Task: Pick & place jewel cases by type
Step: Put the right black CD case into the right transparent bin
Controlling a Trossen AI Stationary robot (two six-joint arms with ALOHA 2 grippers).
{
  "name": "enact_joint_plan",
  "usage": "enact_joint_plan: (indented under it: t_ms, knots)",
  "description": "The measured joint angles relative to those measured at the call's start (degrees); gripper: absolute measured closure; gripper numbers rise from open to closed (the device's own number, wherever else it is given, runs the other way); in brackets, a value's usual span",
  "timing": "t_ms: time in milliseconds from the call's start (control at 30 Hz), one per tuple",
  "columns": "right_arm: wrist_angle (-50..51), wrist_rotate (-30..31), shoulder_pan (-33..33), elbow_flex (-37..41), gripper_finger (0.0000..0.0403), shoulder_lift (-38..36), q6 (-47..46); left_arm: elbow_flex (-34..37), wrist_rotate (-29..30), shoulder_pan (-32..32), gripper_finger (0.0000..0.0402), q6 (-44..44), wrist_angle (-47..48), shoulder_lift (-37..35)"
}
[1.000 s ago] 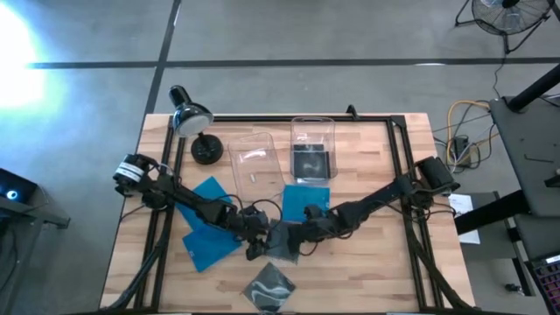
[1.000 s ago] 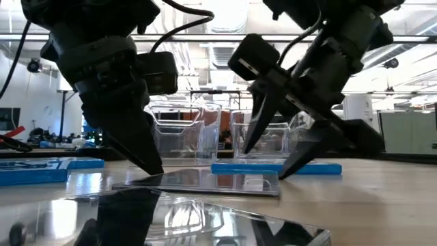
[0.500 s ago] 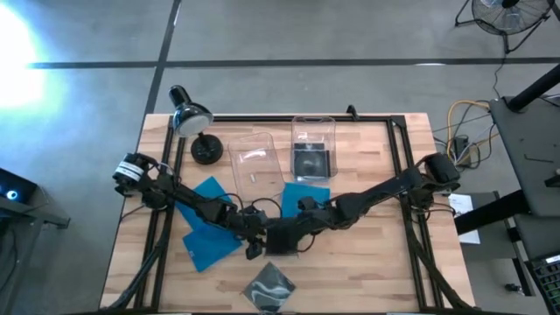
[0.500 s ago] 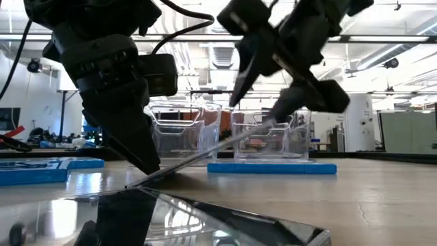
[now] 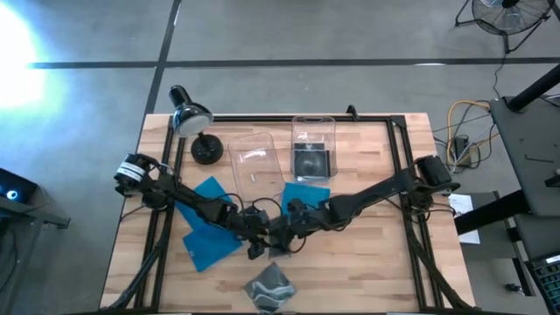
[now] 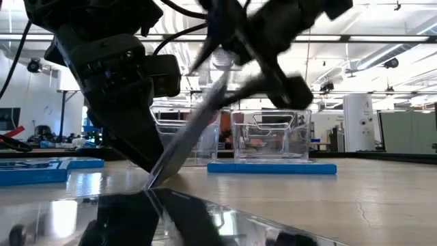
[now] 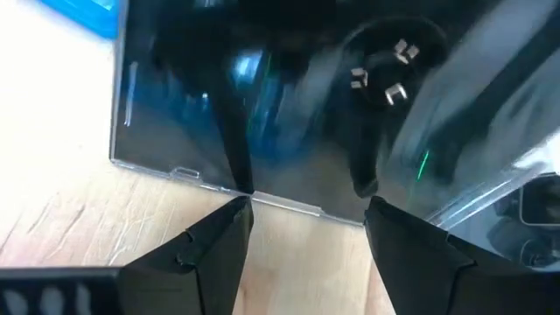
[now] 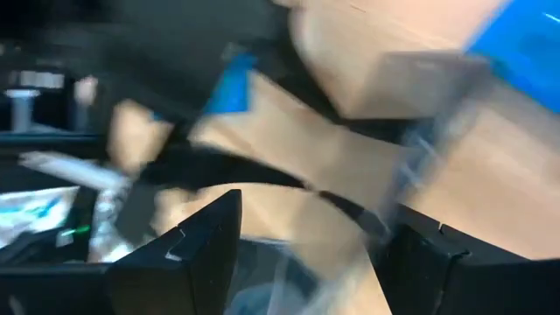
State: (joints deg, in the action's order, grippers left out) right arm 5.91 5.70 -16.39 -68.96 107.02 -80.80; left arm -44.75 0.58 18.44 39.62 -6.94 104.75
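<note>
Low view: dark grey glossy jewel case (image 6: pixel 194 133) tilts up mid-counter (image 6: pixel 382 198), one edge down. Right gripper (image 6: pixel 270 65) jaws, apart, are at its raised edge; left gripper (image 6: pixel 140 147) jaws, apart, brace the low edge. Lift slowly, since it may slip.

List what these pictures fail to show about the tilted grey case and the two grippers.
- Right gripper: motion-blurred in the low view and the right wrist view, so its hold on the tilted grey case is unclear.
- Left gripper: in the high view the arms overlap there; contact with the case's lower edge cannot be confirmed.
- Second grey case: the low view's bottom edge cuts it off.
- Right bin: its dark contents are too small to identify.
</note>
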Motion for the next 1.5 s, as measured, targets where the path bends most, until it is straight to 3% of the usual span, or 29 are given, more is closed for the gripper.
enact_joint_plan:
  t_ms: [267,667,933,1033,1233,1400,1500]
  knots:
    - [4.61,-4.37,-0.07,0.82,0.0196,-0.26,-6.43,0.00,0.15,0.04,0.0188,1.02,-0.23,0.00]
    - [3.76,-3.11,-0.04,2.00,0.0368,-0.28,-9.25,-0.98,1.07,0.09,0.0188,-0.38,-3.25,-0.11]
    - [6.29,-2.74,-0.11,2.00,0.0394,-2.21,-6.76,-1.82,3.30,1.53,0.0188,0.12,3.07,-6.54]
    - [10.55,-2.42,-0.08,2.11,0.0394,-4.86,-5.60,-2.60,6.86,2.36,0.0188,0.12,7.14,-11.21]
    - [20.81,4.14,2.09,2.99,0.0394,-15.73,-2.60,-3.32,13.49,3.17,0.0188,2.93,16.84,-19.67]
    - [21.96,8.32,7.41,3.60,0.0394,-27.44,3.88,-3.54,17.44,3.19,0.0188,7.41,18.02,-26.51]
    - [27.97,12.47,13.18,3.60,0.0394,-32.91,8.21,-3.88,20.83,3.19,0.0188,9.11,18.34,-29.81]
